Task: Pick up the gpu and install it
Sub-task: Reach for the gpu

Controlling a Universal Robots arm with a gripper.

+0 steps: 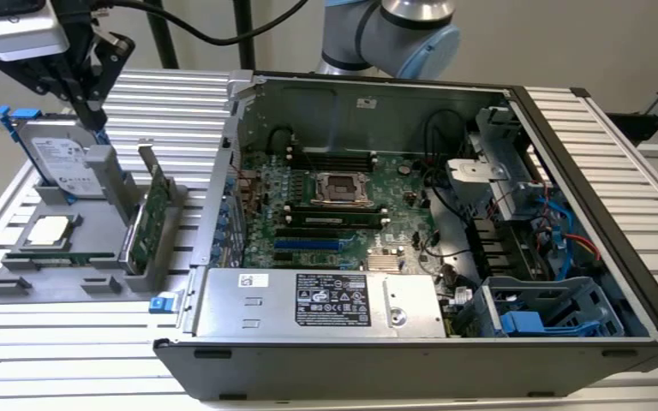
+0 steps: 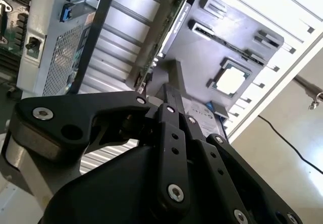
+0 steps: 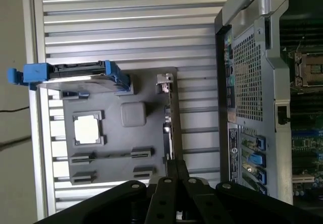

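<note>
The gpu [image 1: 152,214] is a green card standing on edge in a slot of the grey holder tray [image 1: 44,282], at the exterior view's left, beside the open computer case [image 1: 421,214]. In both wrist views it appears edge-on [image 3: 169,118] [image 2: 166,32], its silver bracket [image 3: 164,80] at one end. My gripper [image 1: 92,113] hangs well above the tray, over the hard drive end, apart from the card. Its black fingers [image 3: 176,167] [image 2: 171,97] are pressed together with nothing between them.
A silver hard drive with blue rails [image 1: 61,154] stands in the same tray, and a square processor chip [image 1: 49,231] lies flat in it. Inside the case are the motherboard with blue slots [image 1: 306,244] and the power supply [image 1: 318,300]. The slatted table [image 1: 169,94] surrounds everything.
</note>
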